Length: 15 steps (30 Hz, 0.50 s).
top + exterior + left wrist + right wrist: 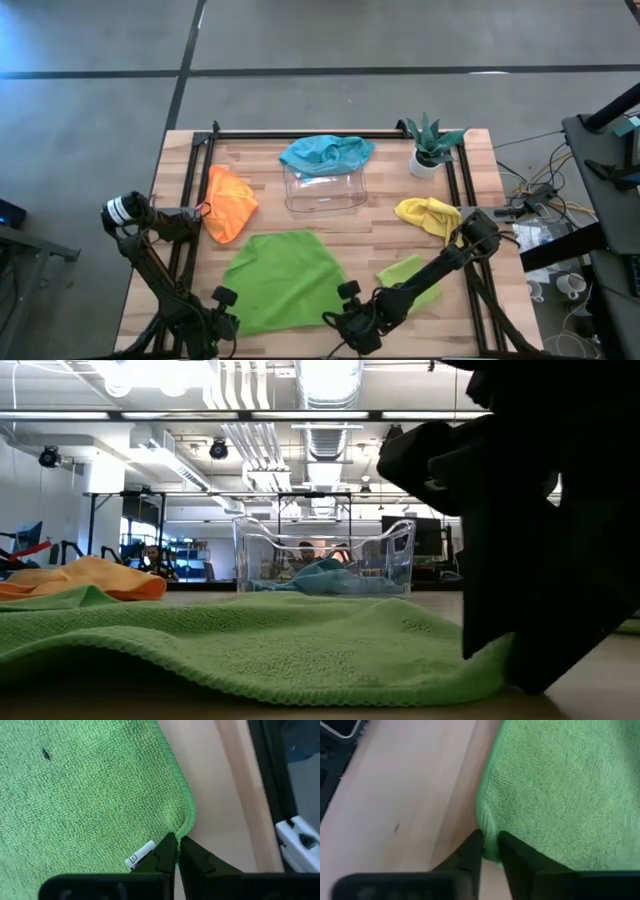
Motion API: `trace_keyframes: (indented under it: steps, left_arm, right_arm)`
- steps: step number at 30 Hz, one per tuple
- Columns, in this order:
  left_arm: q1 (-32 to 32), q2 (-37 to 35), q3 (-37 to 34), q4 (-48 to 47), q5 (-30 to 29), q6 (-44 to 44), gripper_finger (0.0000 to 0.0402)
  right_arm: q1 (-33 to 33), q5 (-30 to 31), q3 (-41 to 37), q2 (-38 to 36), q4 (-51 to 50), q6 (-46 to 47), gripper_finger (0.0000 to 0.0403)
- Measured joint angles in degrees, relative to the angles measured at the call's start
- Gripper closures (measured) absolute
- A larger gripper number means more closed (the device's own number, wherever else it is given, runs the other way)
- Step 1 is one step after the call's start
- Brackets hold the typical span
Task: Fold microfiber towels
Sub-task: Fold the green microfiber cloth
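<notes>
Large lime green towel [283,280]: it lies spread flat on the wooden table [380,225], at the near middle, and both arms are down at its near edge.

Left gripper [177,851]: low at the towel's near left corner; the fingers are pressed together right on the hem, where a small white label [140,856] pokes out beside them. The corner edge sits pinched between the tips.

Right gripper [490,845]: down at the towel's near right corner, with the fingers narrowed onto the towel's edge, and a fold of green fabric runs up between them. In the low view this arm fills the right side as a dark mass standing on the towel's edge.

Second lime green towel [408,277]: smaller to the eye, lying under and beside the right arm, near the table's right side, apart from the big one.

Orange towel [230,203]: crumpled at the left side of the table, just beyond the large green towel's far left corner.

Yellow towel [428,216]: bunched up at the right, near the right arm's elbow.

Teal blue towel [326,153]: draped over the far rim of the clear plastic tray [325,192], which stands at the far middle of the table.

Potted plant [432,145]: upright in its white pot at the far right corner.
</notes>
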Motion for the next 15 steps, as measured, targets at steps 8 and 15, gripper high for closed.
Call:
trace_keyframes:
  steps: [8, 15]
  left_arm:
    - [0.0, -3.2, 1.6, 1.1, -6.6, 0.1, 0.0402]
    - [0.0, -12.5, 3.5, 1.1, -20.2, 3.4, 0.0402]
  right_arm:
    - [-0.2, 0.5, 3.5, -2.1, -5.4, 0.4, 0.0393]
    - [-0.1, 10.0, 6.5, -9.6, -15.8, -1.1, 0.0394]
